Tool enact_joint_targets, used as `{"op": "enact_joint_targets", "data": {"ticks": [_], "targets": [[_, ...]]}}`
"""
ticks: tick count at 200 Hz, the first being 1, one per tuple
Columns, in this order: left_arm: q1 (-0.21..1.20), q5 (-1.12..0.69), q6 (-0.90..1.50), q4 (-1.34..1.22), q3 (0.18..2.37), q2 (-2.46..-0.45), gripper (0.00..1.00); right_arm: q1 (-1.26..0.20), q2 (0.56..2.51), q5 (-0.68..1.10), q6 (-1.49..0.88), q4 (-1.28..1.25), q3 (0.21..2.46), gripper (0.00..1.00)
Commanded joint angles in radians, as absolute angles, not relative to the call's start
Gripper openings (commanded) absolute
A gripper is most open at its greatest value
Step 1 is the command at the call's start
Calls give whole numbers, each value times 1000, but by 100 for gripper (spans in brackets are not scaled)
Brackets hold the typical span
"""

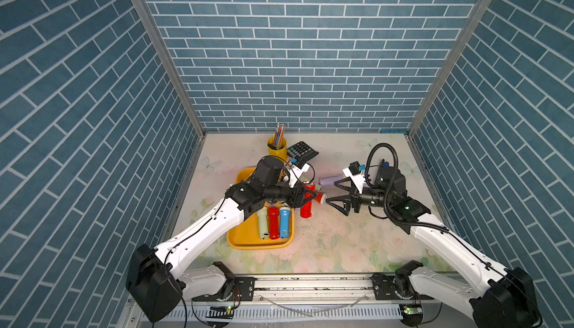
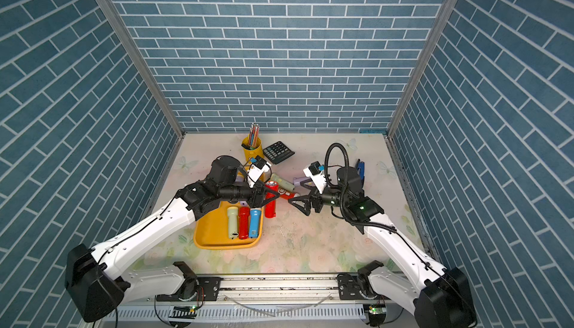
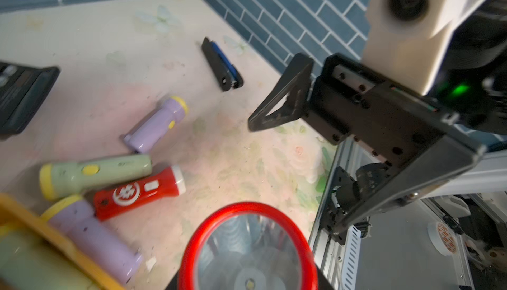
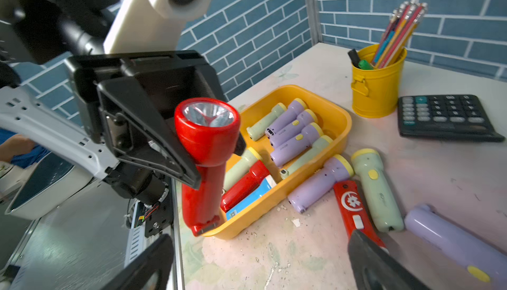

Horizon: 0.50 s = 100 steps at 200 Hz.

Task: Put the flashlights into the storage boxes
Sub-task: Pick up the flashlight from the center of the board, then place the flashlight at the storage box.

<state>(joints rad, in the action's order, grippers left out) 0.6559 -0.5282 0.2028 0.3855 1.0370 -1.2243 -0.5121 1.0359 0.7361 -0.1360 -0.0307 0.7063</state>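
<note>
In both top views you are looking down from above the near edge. Your wrist cameras are facing each other closely, sharing the red flashlight.

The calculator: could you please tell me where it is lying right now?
In both top views the calculator lies at the back of the table, just right of the yellow pencil cup.

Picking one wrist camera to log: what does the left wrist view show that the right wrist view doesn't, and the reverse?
Only the left wrist view: the stapler on the table. Only the right wrist view: the pencil cup, the lilac flashlights inside the tray, and the left gripper shut on the held red flashlight. Both: that flashlight, the tray, the calculator, and the emblem red flashlight and green flashlight loose beside the tray.
</note>
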Motion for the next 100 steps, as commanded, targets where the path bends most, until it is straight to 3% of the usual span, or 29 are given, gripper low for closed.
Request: {"op": "enact_joint_targets", "data": {"ticks": [1,55,100], "targets": [[614,-425,217,667,1065,-1212,28,-512,1008,624,-177,-57,669,99],[491,-315,262,959,1057,-1272,30,-513,994,601,-215,-52,628,99],[354,-247,254,1055,1059,-1314,31,-512,991,604,-216,-40,618,99]]}}
